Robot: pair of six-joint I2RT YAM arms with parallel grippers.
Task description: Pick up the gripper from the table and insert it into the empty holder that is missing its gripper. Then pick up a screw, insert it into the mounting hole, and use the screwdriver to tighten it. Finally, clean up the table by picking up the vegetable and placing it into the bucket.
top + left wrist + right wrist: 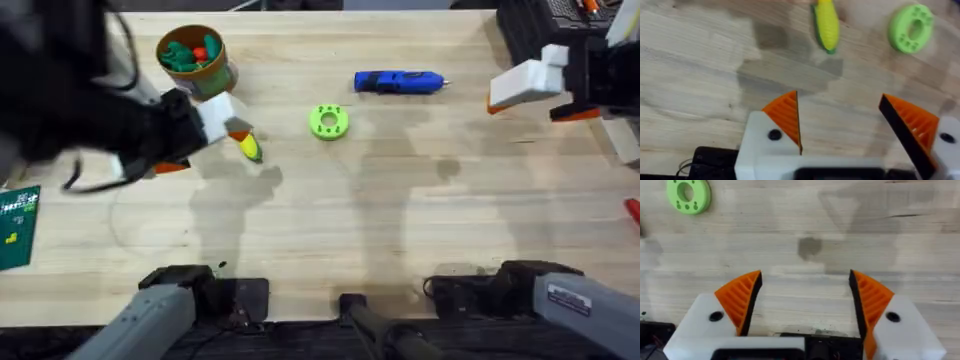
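Observation:
The yellow-green vegetable (pixel 248 148) (pixel 826 25) lies on the wooden table, just in front of my left gripper (pixel 205 150) (pixel 840 125). That gripper is open, with nothing between its orange pads (pixel 785 115), and both fingertips are still above the table and short of the vegetable. The green bucket (pixel 190 55) stands behind it at the back left and holds green and red pieces. The blue screwdriver (pixel 398 82) lies at the back centre. My right gripper (pixel 535 108) (pixel 805 300) hovers open and empty at the right over bare wood. The loose gripper, the holder and the screw are out of view.
A lime-green ring with holes (pixel 328 122) (pixel 911 28) (pixel 688 195) lies mid-table, right of the vegetable. A green card (pixel 18 225) sits at the left edge, dark equipment (pixel 540 25) at the back right, and a small red thing (pixel 632 208) at the right edge.

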